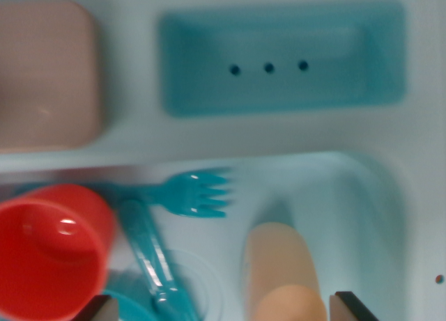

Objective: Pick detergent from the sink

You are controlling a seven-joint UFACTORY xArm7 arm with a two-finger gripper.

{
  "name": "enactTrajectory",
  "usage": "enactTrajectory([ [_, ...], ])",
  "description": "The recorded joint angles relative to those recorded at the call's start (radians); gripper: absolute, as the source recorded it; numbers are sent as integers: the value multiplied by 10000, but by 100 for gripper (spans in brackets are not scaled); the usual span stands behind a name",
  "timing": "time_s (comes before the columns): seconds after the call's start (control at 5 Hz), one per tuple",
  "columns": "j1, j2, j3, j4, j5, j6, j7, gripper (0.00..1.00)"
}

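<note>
The wrist view looks straight down into a pale sink unit, and the picture is blurred throughout. At the upper left, a pink tray (45, 74) sits in its own recess on the upper deck. Below it, inside the sink (369, 196), a red cup (52, 248) stands open side up against the wrist view's left edge. Just to the right of the cup lie two teal utensils: a fork (191, 193) with its tines pointing toward the wrist view's right, and a second teal utensil (150, 255) running diagonally down toward the lower edge; its type cannot be told. The round drain (198, 286) of the basin shows faintly beneath this utensil. Above the basin, in the centre and right of the upper deck, a teal rectangular compartment (282, 56) has three dark holes in a row on its floor. The detergent (282, 272), a pale orange bottle, stands in the right half of the sink, at the lower edge of the frame. The gripper (223, 310) shows only as two dark fingertips at the bottom edge. The jaws stand wide apart and hold nothing; the right tip sits just beside the detergent, and the left tip sits near the red cup.
</note>
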Motion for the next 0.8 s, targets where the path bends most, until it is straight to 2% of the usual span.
enactTrajectory([
  [0.2,-87,123,-71,-282,-7,-350,-61,0],
  [0.4,-87,123,-71,-282,-7,-350,-61,0],
  [0.6,-158,223,-130,-512,-12,-637,-111,0],
  [0.8,-158,223,-130,-512,-12,-637,-111,0],
])
